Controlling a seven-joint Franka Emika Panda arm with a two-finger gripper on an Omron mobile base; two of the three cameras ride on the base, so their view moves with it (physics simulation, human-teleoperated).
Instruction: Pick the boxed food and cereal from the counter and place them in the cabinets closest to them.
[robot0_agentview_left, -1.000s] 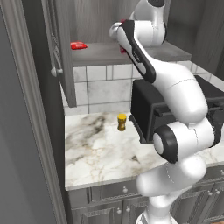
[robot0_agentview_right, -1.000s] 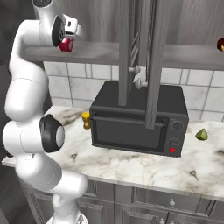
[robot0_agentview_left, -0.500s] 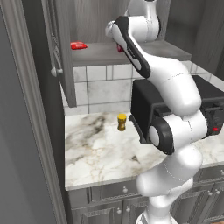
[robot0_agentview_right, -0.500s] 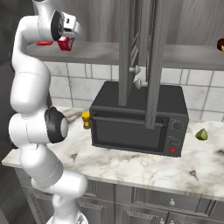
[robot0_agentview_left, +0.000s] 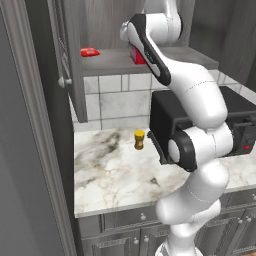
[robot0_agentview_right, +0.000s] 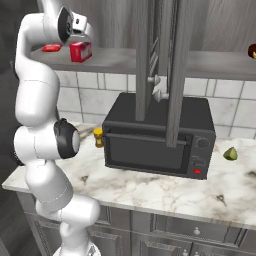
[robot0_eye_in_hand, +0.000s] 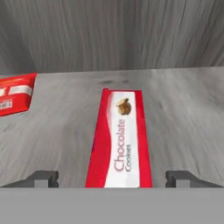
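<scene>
Jaws of the gripper (robot0_eye_in_hand: 112, 177) stood wide apart around the boxed food (robot0_eye_in_hand: 120, 139), which rested on the cabinets' shelf floor (robot0_eye_in_hand: 183, 113), its long axis running straight ahead between the fingertips (robot0_eye_in_hand: 41, 177).

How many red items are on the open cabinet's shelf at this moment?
2. The boxed food, labelled Chocolate Cookies, stands on the shelf floor between the open pincer's fingertips. A flat red packet lies farther along the shelf, apart from it. Deeper shelf areas may hide more.
</scene>
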